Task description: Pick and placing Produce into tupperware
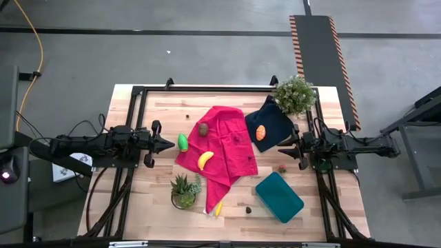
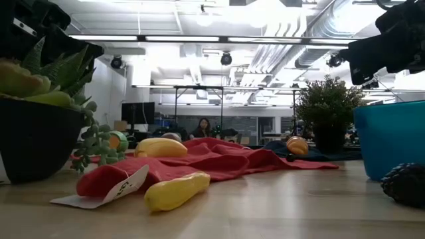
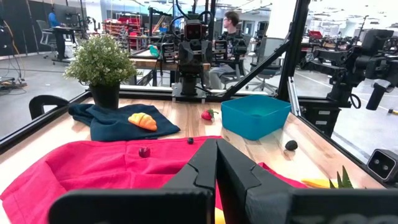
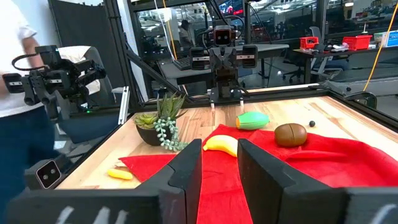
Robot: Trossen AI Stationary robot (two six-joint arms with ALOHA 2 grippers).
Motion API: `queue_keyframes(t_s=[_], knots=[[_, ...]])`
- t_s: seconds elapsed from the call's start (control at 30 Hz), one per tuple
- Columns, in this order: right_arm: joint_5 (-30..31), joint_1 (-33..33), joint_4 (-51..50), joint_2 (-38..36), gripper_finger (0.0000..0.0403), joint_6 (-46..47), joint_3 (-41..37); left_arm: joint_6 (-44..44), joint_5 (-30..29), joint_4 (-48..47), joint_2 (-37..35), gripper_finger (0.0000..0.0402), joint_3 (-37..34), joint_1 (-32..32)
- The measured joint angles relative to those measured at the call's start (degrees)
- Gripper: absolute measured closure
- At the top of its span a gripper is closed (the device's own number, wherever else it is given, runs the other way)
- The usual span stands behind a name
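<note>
Produce is scattered all over: a banana (image 1: 205, 160) and a brown piece (image 1: 204, 128) on the red cloth (image 1: 231, 155), a green piece (image 1: 182, 142) just off its edge, an orange piece (image 1: 261, 132) on the navy cloth (image 1: 274, 118). The tupperware (image 1: 279, 197) sits empty nearby. Left gripper (image 1: 169, 144) is pinched closed on nothing, right gripper (image 1: 282, 150) has a narrow gap, empty too.

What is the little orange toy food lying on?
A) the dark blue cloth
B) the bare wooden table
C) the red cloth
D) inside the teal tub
A: from above, the orange toy lies on the dark blue cloth next to the leafy plant, apart from the red cloth and the teal tub.
</note>
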Motion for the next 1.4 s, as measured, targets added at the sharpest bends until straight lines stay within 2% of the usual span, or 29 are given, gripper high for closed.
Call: queue_keyframes(t_s=[1.13,1.27,1.4], knots=[[0.01,0.0,0.01,0.0,0.0309,0.01,0.0,-0.16,-0.19,0.09,-0.01,0.0401,0.0,0.02],[-0.01,-0.01,0.0,0.0,0.0309,0.01,0.0,-7.86,0.31,0.07,0.0,0.0401,0.0,0.02],[0.59,0.02,0.08,0.0,0.0309,1.12,0.0,-21.39,0.34,0.07,-0.01,0.0401,0.0,0.02]])
